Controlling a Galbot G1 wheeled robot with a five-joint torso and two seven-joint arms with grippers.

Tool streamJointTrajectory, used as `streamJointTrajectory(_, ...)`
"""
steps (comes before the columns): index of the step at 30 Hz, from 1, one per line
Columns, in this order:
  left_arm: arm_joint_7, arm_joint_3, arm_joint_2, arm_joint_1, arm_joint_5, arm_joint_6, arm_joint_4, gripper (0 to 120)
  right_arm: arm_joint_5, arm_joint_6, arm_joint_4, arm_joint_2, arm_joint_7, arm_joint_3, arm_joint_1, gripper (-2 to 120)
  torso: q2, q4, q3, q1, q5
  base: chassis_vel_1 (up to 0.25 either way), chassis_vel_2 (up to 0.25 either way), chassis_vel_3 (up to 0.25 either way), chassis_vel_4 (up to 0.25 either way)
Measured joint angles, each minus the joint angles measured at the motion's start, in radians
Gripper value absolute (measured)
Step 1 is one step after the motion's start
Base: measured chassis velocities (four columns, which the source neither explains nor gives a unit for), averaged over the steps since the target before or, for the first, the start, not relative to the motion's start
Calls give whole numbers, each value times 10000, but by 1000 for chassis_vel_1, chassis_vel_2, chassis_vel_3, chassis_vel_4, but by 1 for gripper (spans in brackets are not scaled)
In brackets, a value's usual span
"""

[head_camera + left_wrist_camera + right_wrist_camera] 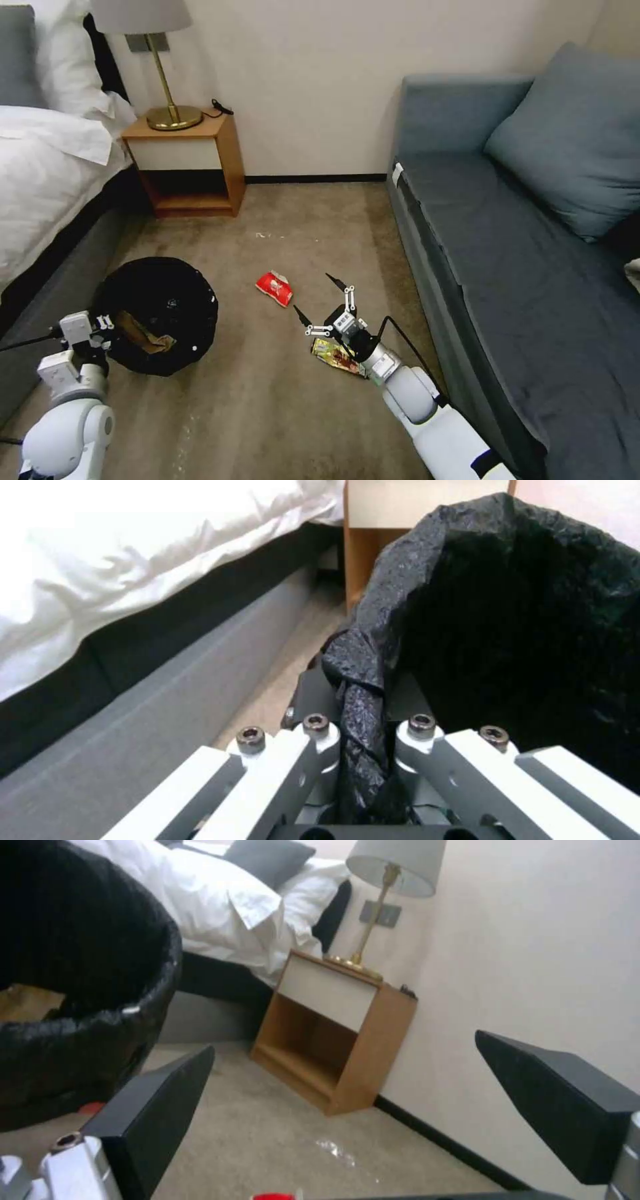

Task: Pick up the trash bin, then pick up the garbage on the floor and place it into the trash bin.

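head view: the trash bin (157, 315) is a low round bin covered by a crinkly black bag, standing on the carpet (267, 413) between the bed (47, 180) and the litter. a crumpled brown paper piece (148, 340) lies inside it. the left gripper (109, 325) sits at the bin's near-left rim, touching the bag. the right gripper (321, 298) hangs over the carpet with its two black fingers spread wide and nothing between them. the red snack packet (274, 288) lies just beyond and to the left of that gripper, apart from it. the gold-yellow bar wrapper (335, 357) lies behind the fingertips, partly under the wrist. the nightstand (190, 167) and sofa (507, 267) stand farther off.

left wrist view: the left gripper (363, 720) is clamped on a gathered fold of the black bag at the rim of the trash bin (520, 630); the bin's dark interior opens to the right of the fingers.

right wrist view: the fingers (157, 1105) of the right gripper (347, 1110) stand far apart, empty. the trash bin (80, 1005) rises beside one finger, and a red edge of the snack packet (275, 1196) shows close below the gap.
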Motion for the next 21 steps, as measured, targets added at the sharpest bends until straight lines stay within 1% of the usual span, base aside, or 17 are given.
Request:
streamJointTrajectory(6, 1, -6, -11, -8, 0, 0, 2, 5, -45, -317, -182, -102, 157, -163, 60, 100, -1, -1, 1, 1, 1, -97, 114, 115, -111)
streamJointTrajectory(9, 1, -16, -5, -21, -2, 0, 16, 5, -5, -564, -230, -252, 256, -354, 145, 100, 0, -2, 1, 1, 1, -57, 77, 55, -70)
streamJointTrajectory(10, 1, -24, 1, -23, -5, 0, 18, 5, 91, -773, -234, -398, 299, -541, 219, 100, 0, -1, 1, 1, 1, 0, 0, 0, 0)
streamJointTrajectory(11, 1, -24, 1, -23, -5, 0, 18, 5, 91, -773, -234, -398, 299, -541, 219, 100, 0, -1, 1, 1, 1, 0, 0, 0, 0)
streamJointTrajectory(12, 1, -36, 12, -23, -7, 0, 18, 5, 357, -1186, -214, -670, 329, -858, 312, 100, 0, 1, 0, 1, 1, 0, 0, 0, 0)
streamJointTrajectory(13, 1, -36, 12, -23, -7, 0, 18, 5, 357, -1186, -214, -670, 329, -858, 312, 100, 0, 1, 0, 1, 1, 0, 0, 0, 0)
streamJointTrajectory(14, 0, -38, 17, -20, -8, 0, 18, 5, 595, -1547, -154, -864, 342, -1097, 360, 100, 0, 1, 0, 0, 1, 0, 0, 0, 0)
streamJointTrajectory(15, 0, -38, 17, -20, -8, 0, 18, 5, 595, -1547, -154, -864, 342, -1097, 360, 100, 0, 1, 0, 0, 1, 0, 0, 0, 0)
streamJointTrajectory(17, 0, -38, 17, -13, -8, 0, 18, 5, 1234, -2409, 32, -1330, 328, -1658, 473, 100, 0, 1, -1, 0, 2, 0, 0, 0, 0)
streamJointTrajectory(19, 1, -38, 12, 2, -9, 0, 16, 5, 1880, -3557, 227, -1855, 104, -2152, 627, 100, 0, -1, 0, 0, 1, 0, 0, 0, 0)
streamJointTrajectory(20, 1, -38, 12, 2, -9, 0, 16, 5, 1880, -3557, 227, -1855, 104, -2152, 627, 100, 0, -1, 0, 0, 1, 0, 0, 0, 0)
streamJointTrajectory(21, 2, -40, 12, 5, -9, 0, 14, 5, 1962, -3899, 283, -1938, 1, -2204, 646, 100, 0, 0, 0, 0, 1, 0, 0, 0, 0)
